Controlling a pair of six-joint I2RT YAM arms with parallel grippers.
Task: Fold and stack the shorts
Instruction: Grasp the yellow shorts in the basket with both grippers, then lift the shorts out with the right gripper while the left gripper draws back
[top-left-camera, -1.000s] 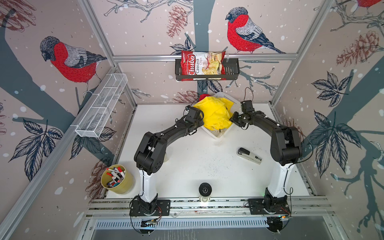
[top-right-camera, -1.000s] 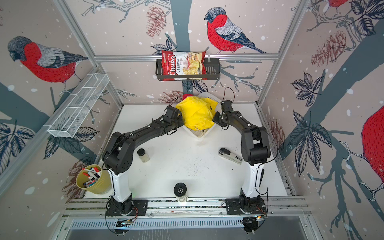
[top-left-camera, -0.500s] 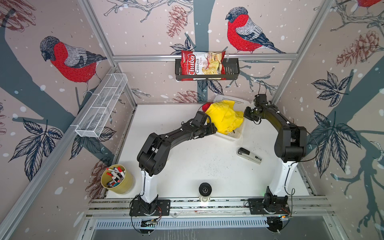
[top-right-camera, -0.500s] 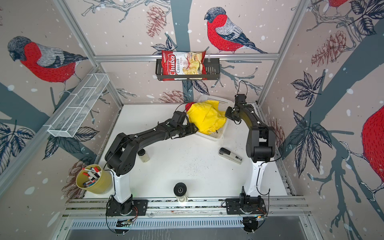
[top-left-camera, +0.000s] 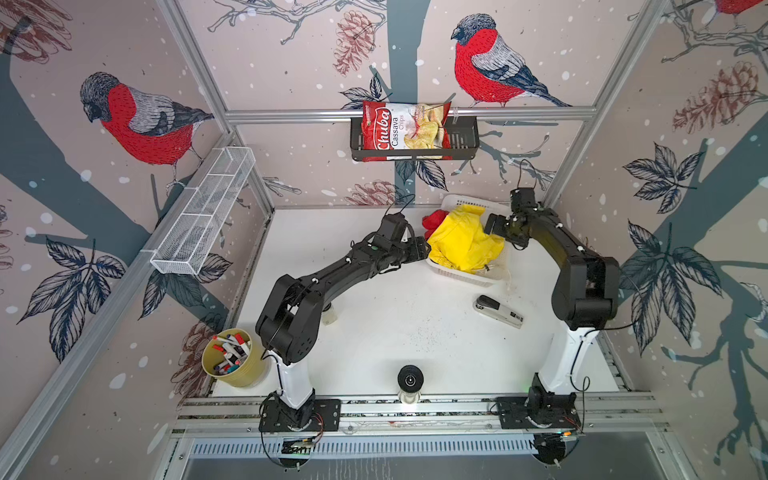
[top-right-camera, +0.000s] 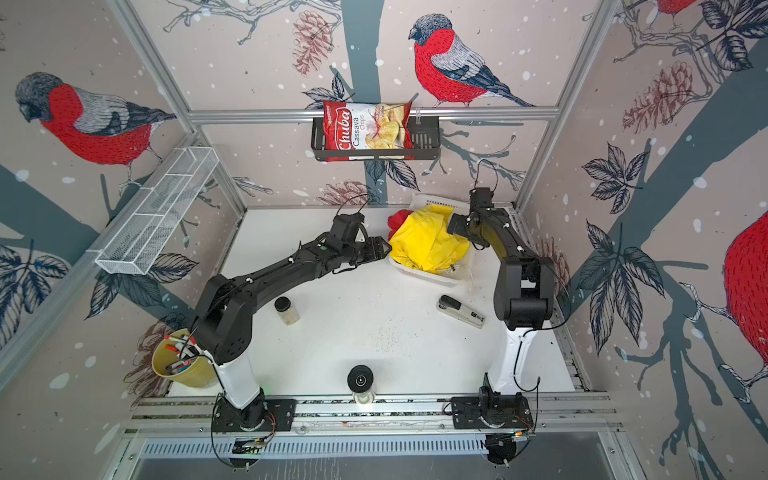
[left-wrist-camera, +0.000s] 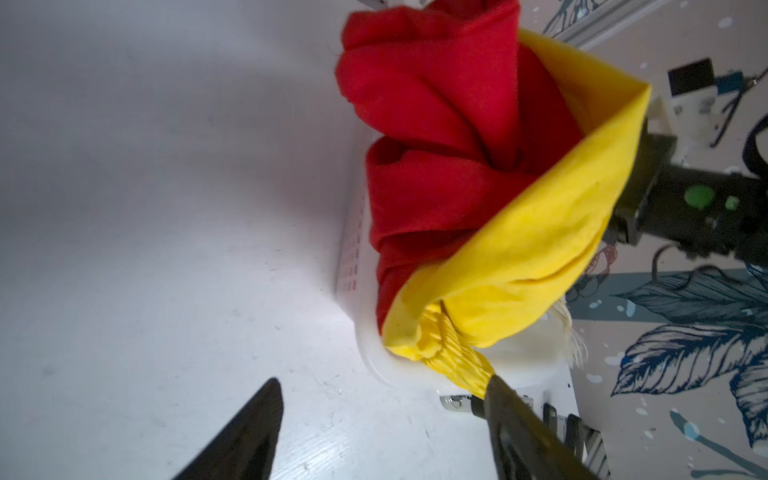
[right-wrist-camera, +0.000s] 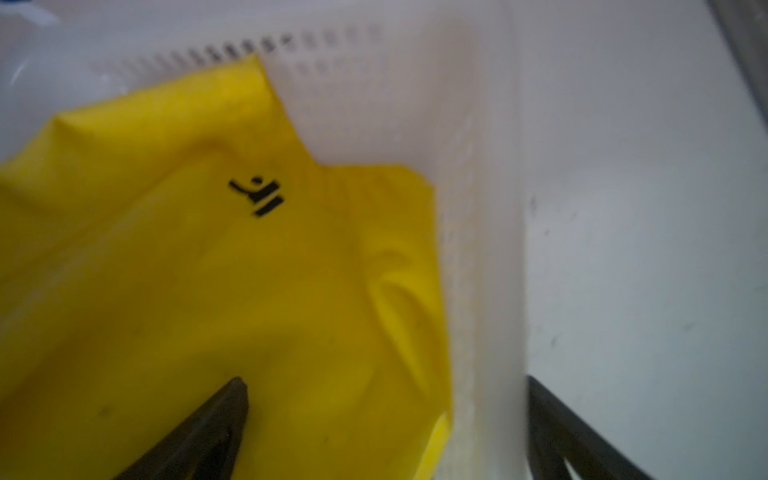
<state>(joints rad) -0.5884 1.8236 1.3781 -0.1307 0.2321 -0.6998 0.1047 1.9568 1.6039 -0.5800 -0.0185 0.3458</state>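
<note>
A white table (top-left-camera: 395, 324) fills both top views, with a white lattice basket (top-left-camera: 465, 276) at its far right. The yellow shorts (top-left-camera: 461, 241) lie heaped in the basket, covering most of the red shorts (top-left-camera: 432, 219). The left gripper (top-left-camera: 419, 249) sits just beside the basket, jaws spread and empty, one fingertip near the yellow waistband. The right gripper (top-left-camera: 491, 225), also spread and empty, straddles the basket wall. A good pick likely means pinching only the waistband, then lifting yellow clear without dragging red or tipping the basket.
</note>
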